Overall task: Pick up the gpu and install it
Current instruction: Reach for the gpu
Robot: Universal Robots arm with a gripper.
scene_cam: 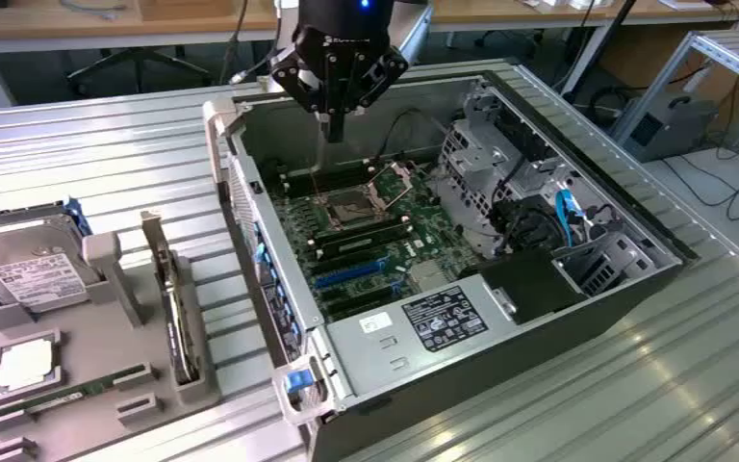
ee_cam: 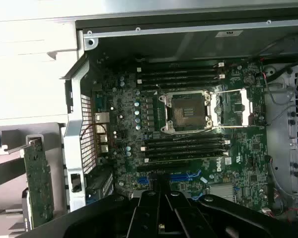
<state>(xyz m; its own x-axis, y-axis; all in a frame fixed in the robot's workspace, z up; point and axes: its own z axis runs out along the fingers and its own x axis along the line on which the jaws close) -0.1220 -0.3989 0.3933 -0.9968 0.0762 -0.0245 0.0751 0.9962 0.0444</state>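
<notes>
Above case [scene_cam: 511, 375] | claw [scene_cam: 332, 133] closed, empty | gpu [scene_cam: 172, 289] edge-on in cropped tray [scene_cam: 93, 409]

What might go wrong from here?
1. The end effector hangs over the open computer case, away from the graphics card standing on edge in the gray tray; dropping here could strike the processor socket.
2. The card is thin and upright, so an off-centre grip might tip it.

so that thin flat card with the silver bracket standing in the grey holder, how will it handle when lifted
The thin flat card is probably stiff and light: a slim rigid board. It stands on edge in a slot of the grey holder, so a sideways nudge may tip it. Its bare green circuit face looks fragile.
</notes>
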